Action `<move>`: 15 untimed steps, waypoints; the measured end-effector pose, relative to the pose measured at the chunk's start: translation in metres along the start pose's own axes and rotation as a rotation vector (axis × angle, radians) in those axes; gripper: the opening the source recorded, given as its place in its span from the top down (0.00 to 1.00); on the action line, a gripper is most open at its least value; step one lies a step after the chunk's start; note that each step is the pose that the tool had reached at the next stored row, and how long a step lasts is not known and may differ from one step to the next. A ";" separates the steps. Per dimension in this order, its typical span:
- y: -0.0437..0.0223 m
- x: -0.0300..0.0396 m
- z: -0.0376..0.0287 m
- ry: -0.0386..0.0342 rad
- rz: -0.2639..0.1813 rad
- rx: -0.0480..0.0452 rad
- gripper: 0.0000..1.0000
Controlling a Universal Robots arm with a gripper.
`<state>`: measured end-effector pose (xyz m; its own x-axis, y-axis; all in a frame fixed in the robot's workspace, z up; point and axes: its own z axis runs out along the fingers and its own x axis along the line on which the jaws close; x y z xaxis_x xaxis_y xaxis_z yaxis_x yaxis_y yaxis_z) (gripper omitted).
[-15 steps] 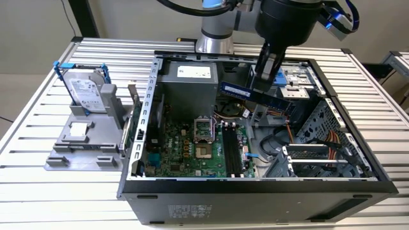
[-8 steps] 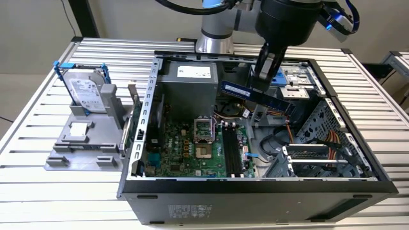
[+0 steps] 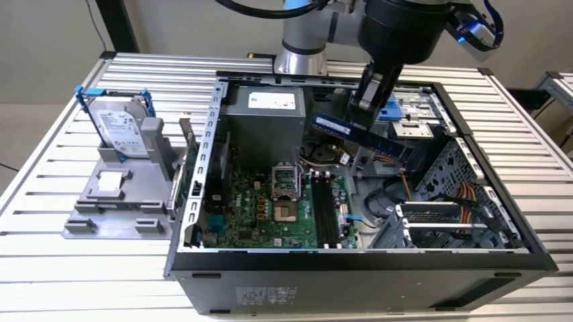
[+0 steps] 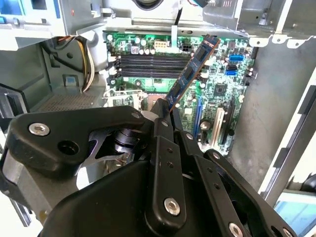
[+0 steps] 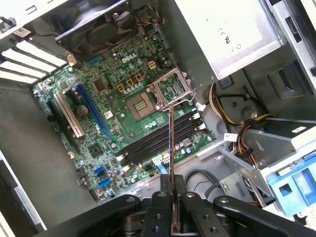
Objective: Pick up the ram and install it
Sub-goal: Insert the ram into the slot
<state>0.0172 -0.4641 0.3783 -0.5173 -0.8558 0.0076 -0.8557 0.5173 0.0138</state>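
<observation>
My gripper [image 3: 360,117] is shut on the ram [image 3: 376,141], a thin dark blue-green stick that hangs tilted in the air above the open computer case. In the second wrist view the ram [image 4: 190,71] juts out from the black fingers [image 4: 162,123] over the green motherboard [image 4: 217,89]. The first wrist view shows the ram [image 5: 170,143] edge-on, held between the fingers [image 5: 160,207]. The black memory slots [image 3: 324,208] on the motherboard lie below and nearer the case front; they also appear in the wrist views as slots [image 4: 148,64] and slots [image 5: 153,140].
The grey power supply [image 3: 264,127] fills the case's back on the exterior view's left. A perforated drive cage [image 3: 447,201] and cables [image 3: 465,198] sit on the exterior view's right. Outside the case, a silver hard drive [image 3: 121,127] with blue handles stands in a grey fixture [image 3: 117,201].
</observation>
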 end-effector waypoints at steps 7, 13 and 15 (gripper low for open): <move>0.0000 0.0000 0.0000 -0.0008 0.060 -0.0005 1.00; 0.0000 0.0000 0.0000 -0.0013 0.097 -0.0008 1.00; 0.0000 0.0000 0.0000 -0.0015 0.108 -0.0009 1.00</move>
<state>0.0171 -0.4641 0.3783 -0.6063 -0.7952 0.0076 -0.7950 0.6064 0.0138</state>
